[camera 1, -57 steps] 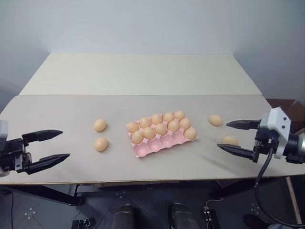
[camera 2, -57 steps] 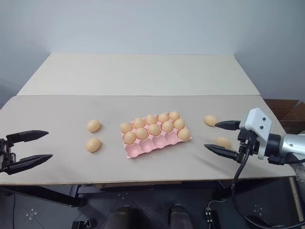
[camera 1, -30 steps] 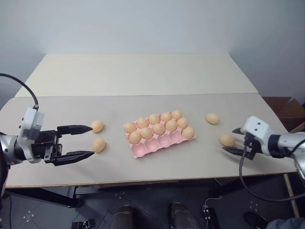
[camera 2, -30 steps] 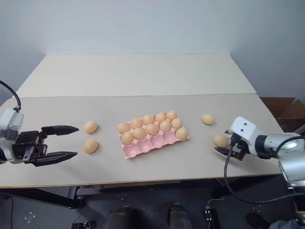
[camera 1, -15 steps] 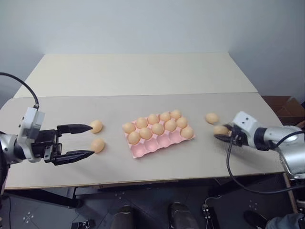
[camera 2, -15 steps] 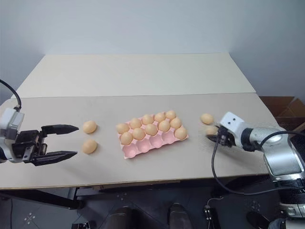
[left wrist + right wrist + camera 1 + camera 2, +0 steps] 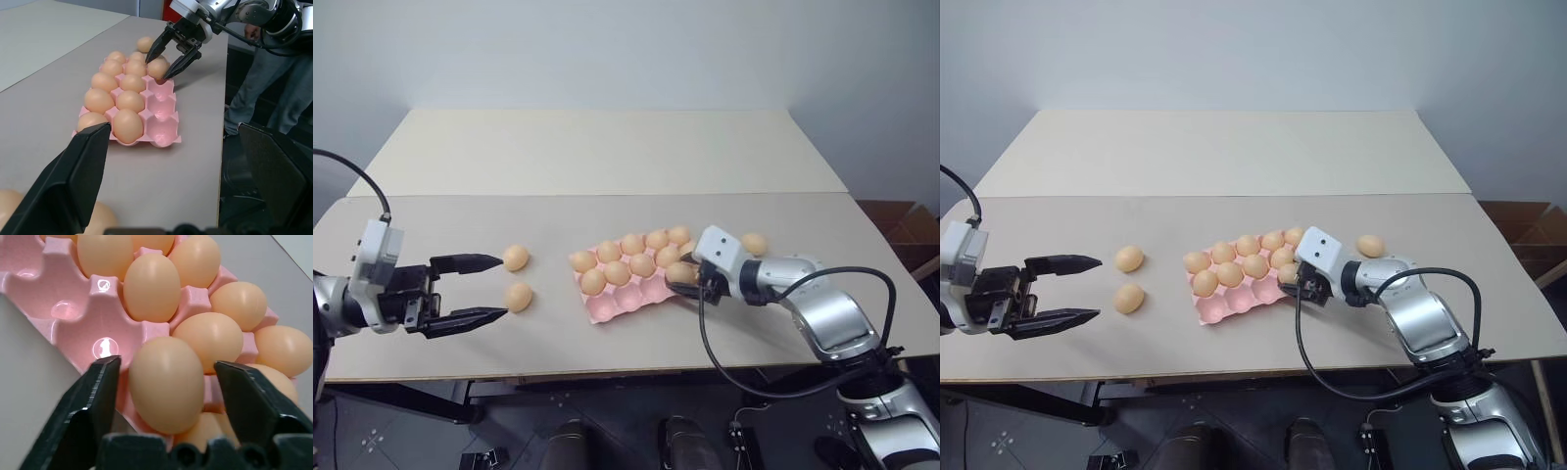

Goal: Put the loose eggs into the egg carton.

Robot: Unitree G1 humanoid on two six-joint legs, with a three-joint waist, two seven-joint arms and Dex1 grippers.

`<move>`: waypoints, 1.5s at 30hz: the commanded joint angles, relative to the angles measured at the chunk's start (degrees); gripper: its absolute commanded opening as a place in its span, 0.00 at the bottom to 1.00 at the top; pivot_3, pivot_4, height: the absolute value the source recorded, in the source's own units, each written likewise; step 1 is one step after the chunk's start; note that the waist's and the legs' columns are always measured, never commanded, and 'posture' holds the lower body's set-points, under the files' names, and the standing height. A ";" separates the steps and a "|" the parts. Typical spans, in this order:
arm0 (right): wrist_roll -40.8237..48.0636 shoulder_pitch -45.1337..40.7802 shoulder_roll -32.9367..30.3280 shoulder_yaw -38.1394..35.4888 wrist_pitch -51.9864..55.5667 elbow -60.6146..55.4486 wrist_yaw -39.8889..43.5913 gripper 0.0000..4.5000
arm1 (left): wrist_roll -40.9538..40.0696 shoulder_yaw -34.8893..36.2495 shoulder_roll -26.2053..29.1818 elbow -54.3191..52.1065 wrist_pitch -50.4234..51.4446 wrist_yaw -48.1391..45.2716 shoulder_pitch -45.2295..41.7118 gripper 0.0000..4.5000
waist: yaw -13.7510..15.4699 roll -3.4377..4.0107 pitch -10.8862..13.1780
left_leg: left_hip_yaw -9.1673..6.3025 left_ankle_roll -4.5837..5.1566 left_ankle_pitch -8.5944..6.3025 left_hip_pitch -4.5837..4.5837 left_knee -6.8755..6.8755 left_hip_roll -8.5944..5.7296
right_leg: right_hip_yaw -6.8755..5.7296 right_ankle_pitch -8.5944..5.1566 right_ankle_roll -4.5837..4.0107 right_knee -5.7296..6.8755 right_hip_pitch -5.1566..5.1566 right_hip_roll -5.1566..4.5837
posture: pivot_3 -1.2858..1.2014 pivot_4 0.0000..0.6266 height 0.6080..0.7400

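- The right gripper (image 7: 1290, 282) has carried an egg (image 7: 166, 384) from the worktop's (image 7: 607, 157) right side to the egg carton (image 7: 625, 300); jaws now parted around it.
- The left gripper (image 7: 480, 288) waits wide open, empty, beside two loose eggs (image 7: 517, 258).

Pink moulded egg carton (image 7: 73, 316) looks like thin plastic, smooth with a slight gloss — bright specular spots in the empty cups; the tan-orange oval eggs (image 7: 166, 382) are smooth with a soft satin sheen, no visible speckle or grain. Beige tabletop (image 7: 607, 157) reads as matt board or laminate, flat and even, with a seam line across it and a paler raw edge along the front. Both two-finger grippers, left (image 7: 475, 289) and right (image 7: 172, 48), have matt black hard-plastic fingers (image 7: 85, 401), slightly dusty-looking up close; the right arm's shell (image 7: 822, 318) is glossy silver-grey with a white plastic wrist block (image 7: 717, 245) and a black rubbery cable (image 7: 773, 377).
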 commanded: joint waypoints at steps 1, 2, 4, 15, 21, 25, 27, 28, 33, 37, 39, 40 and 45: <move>0.72 -1.42 -0.19 -2.18 1.89 -3.62 -0.78 1.00 | -1.22 1.59 0.12 -1.30 -0.52 0.17 -0.37 1.00 | -0.08 0.00 0.00 | -0.01 0.00 0.00 0.00 0.00 0.01 | 0.00 0.00 0.00 0.01 0.00 0.01 | 0.52 0.24 1.00; 1.22 -1.26 -0.86 -3.37 2.44 -5.14 -0.64 1.00 | -1.07 1.58 0.29 -1.22 -0.60 0.05 -0.35 1.00 | -0.10 0.00 0.00 | -0.01 0.00 0.00 0.01 -0.01 0.01 | 0.00 0.00 0.00 0.01 0.00 0.01 | 0.52 0.24 1.00; 3.01 -0.84 -2.34 -6.33 4.66 -8.42 -0.15 1.00 | -0.69 1.63 0.51 -1.04 -0.99 -0.15 -0.30 1.00 | -0.08 0.01 0.00 | 0.00 0.00 0.00 -0.01 -0.01 0.01 | 0.01 0.00 0.00 0.01 -0.02 0.01 | 0.52 0.24 1.00; 13.96 22.73 -13.44 -35.29 -2.65 -15.75 10.57 1.00 | -0.44 6.23 0.72 -1.13 -1.37 -0.82 4.58 1.00 | 0.91 -0.01 0.00 | 0.00 0.02 -0.02 0.03 -0.02 0.00 | -0.03 -0.02 0.02 -0.10 0.07 -0.04 | 0.52 0.24 1.00; 12.22 31.31 -14.27 -39.71 -9.75 -9.99 11.76 1.00 | -0.49 7.84 0.08 -1.98 -1.34 -0.28 7.58 1.00 | 0.55 0.00 0.00 | 0.05 0.02 -0.01 0.16 -0.03 0.07 | 0.02 -0.40 0.15 -0.07 0.13 -0.01 | 0.52 0.24 1.00; 12.46 29.48 -14.44 -37.65 -9.92 -8.76 9.97 1.00 | -0.92 7.98 0.00 -2.48 -1.08 0.18 7.94 1.00 | 0.34 0.01 0.00 | 0.05 0.02 -0.01 0.14 -0.03 0.07 | 0.09 -0.36 0.14 -0.04 0.08 0.00 | 0.52 0.24 1.00; 10.66 25.21 -13.91 -34.50 -10.13 -6.06 7.41 1.00 | -0.87 7.59 0.29 -1.98 -1.02 0.18 7.19 1.00 | 0.07 0.01 0.00 | 0.03 0.02 -0.01 0.17 -0.02 0.08 | 0.09 -0.38 0.13 -0.04 0.10 0.01 | 0.52 0.24 1.00; 9.56 22.55 -13.51 -32.55 -9.97 -4.23 5.94 1.00 | -0.73 7.25 0.45 -1.65 -1.09 0.15 6.67 1.00 | -0.09 0.01 0.00 | 0.02 0.01 -0.01 0.16 -0.02 0.08 | 0.09 -0.39 0.10 -0.04 0.08 0.00 | 0.52 0.24 1.00; -0.14 6.00 -9.10 -20.28 -11.17 12.89 -2.26 1.00 | -0.22 5.89 0.56 -0.43 -1.35 0.04 4.24 1.00 | -0.47 0.01 0.00 | 0.06 0.01 -0.01 0.21 -0.01 0.07 | 0.14 -0.35 -0.11 -0.03 0.07 0.02 | 0.52 0.24 1.00; -5.85 -3.57 -5.69 -13.73 -14.50 27.96 -4.94 1.00 | -0.15 5.68 0.31 -0.72 -1.36 0.17 4.03 1.00 | -0.29 0.01 0.01 | 0.12 0.02 -0.01 0.04 -0.14 -0.02 | 0.11 -0.04 -0.09 -0.05 -0.05 0.01 | 0.52 0.24 1.00; -8.39 -8.55 -2.71 -11.44 -17.87 38.02 -7.45 1.00 | -0.28 6.02 0.20 -1.06 -1.39 0.19 4.43 1.00 | -0.41 0.01 0.01 | 0.12 0.02 -0.01 0.02 -0.17 -0.03 | 0.11 -0.03 -0.06 -0.07 -0.06 0.00 | 0.52 0.24 1.00; -9.16 -10.36 -1.61 -11.00 -19.09 41.69 -8.45 1.00 | -0.33 6.15 0.19 -1.16 -1.40 0.18 4.56 1.00 | -0.48 0.01 0.01 | 0.12 0.02 -0.01 0.02 -0.17 -0.04 | 0.11 -0.02 -0.05 -0.09 -0.05 0.00 | 0.52 0.24 1.00; -10.85 -14.18 0.24 -9.03 -20.11 48.64 -7.62 0.88 | -0.64 7.32 0.17 -2.44 -1.05 0.69 5.88 1.00 | -0.40 0.03 0.02 | 0.08 0.02 -0.01 0.02 -0.17 -0.04 | 0.08 -0.01 -0.04 -0.07 -0.03 -0.02 | 0.52 0.24 1.00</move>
